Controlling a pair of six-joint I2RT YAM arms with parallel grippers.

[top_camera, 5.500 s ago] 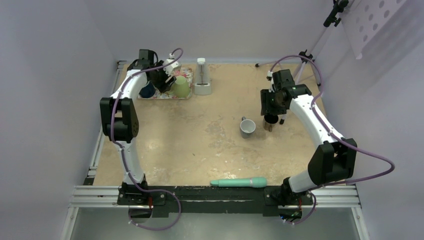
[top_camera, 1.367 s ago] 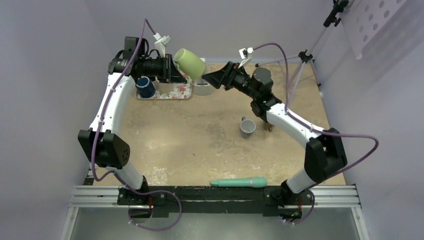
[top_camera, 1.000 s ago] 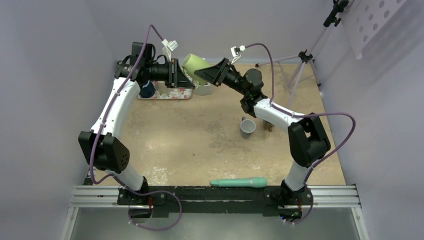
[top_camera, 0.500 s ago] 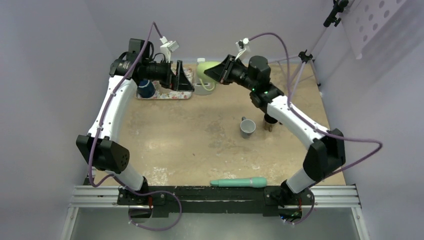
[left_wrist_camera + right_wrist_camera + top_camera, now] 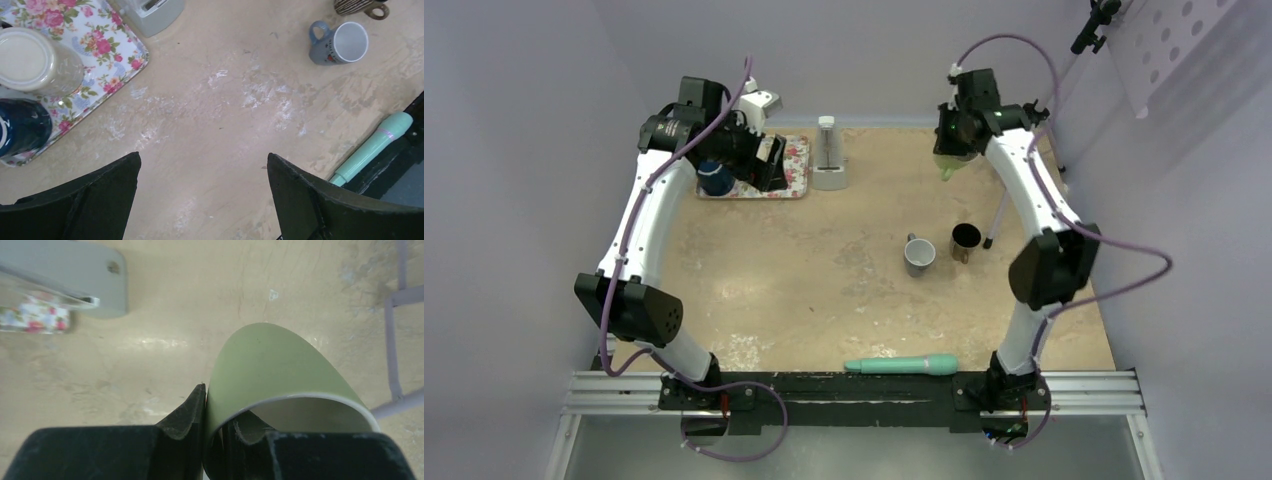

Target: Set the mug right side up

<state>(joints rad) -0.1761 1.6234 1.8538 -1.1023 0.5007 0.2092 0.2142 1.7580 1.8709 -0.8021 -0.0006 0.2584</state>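
Hanging rim-up, the green mug is pinched by the right pincer; the left pincer is spread, empty. Placement is not yet done.

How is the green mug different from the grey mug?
The green mug hangs in the air, pinched at its rim by the right gripper; the grey mug stands on the table, untouched. The grey mug shows its handle; the green mug's handle is visible too. Both are mugs with pale insides.
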